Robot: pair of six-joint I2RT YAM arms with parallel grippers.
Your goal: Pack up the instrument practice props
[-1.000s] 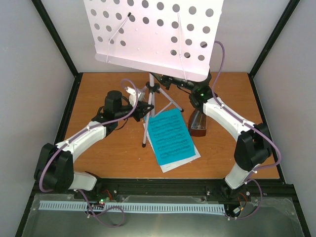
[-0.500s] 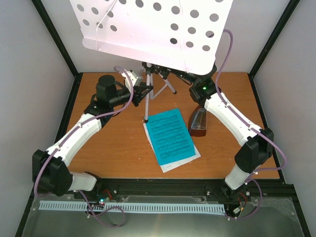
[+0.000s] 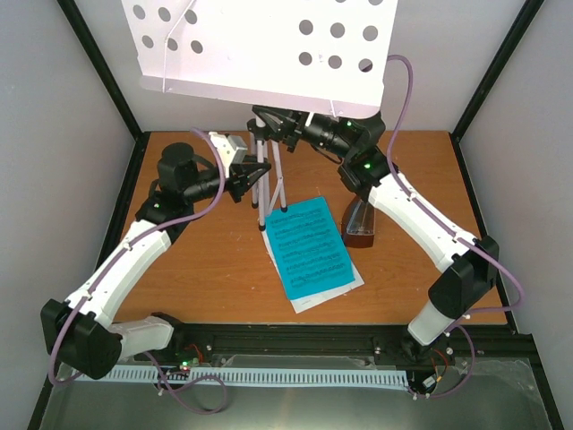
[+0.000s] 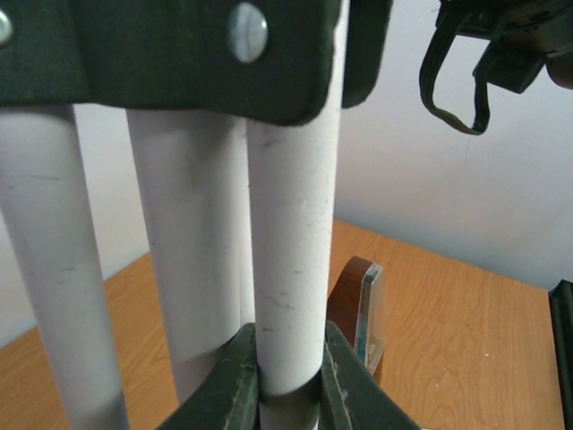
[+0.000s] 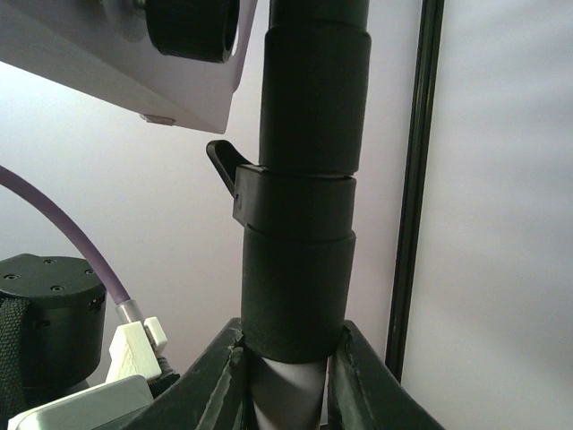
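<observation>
Between the fingers of the left gripper (image 4: pixel 291 381) stands one white leg (image 4: pixel 291 269) of the music stand (image 3: pixel 251 54), pinched tight, with the other two legs drawn in just beside it. A second ago those legs were splayed wide on the desk (image 3: pixel 197 269), so the tripod has now been folded shut. Above and beyond that gripper, the right gripper (image 3: pixel 269 121) is clamped on the stand's black shaft collar (image 5: pixel 304 269). The perforated panel (image 3: pixel 224 72) has risen and now runs off the top of the overhead view. Whether the leg tips touch the desk or hang clear of it, I cannot tell. Beneath the right gripper's forearm the metronome (image 3: pixel 361 224) sits apart from both arms. Near it, toward the bases, the blue sheet (image 3: pixel 309 246) lies on the white sheet (image 3: pixel 309 303). By my reading the stand is mid-collapse, and the metronome and sheets are yet to be packed.
</observation>
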